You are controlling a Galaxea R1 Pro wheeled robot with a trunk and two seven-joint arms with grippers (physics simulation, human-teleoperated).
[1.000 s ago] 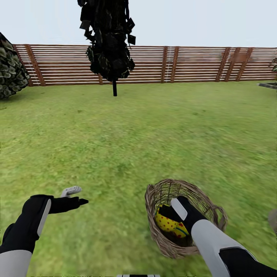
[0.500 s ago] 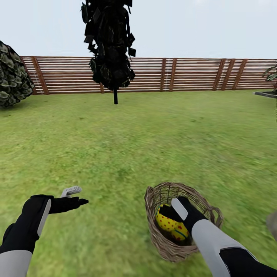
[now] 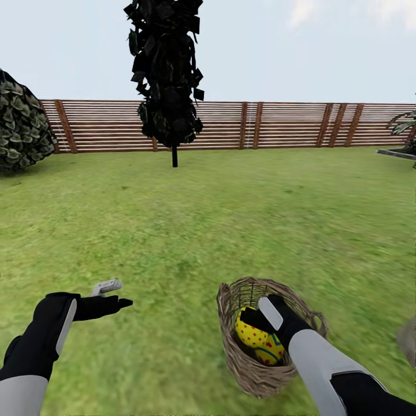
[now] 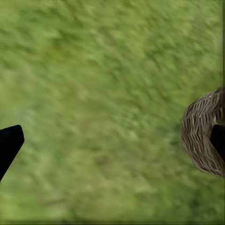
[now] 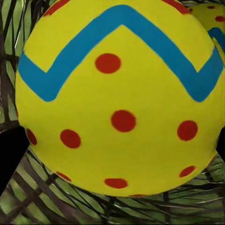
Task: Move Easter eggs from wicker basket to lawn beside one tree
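The head camera has tilted upward, so the fence (image 3: 231, 126) and dark conifer (image 3: 167, 75) sit lower with more sky above them.

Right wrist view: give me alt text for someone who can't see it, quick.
A yellow Easter egg with red dots and a blue zigzag band sits very close to the camera, inside the wicker basket. A second egg peeks in at one corner.

The mottled green lawn (image 3: 231, 219) carries the wicker basket (image 3: 254, 370), tilted, near its front edge.
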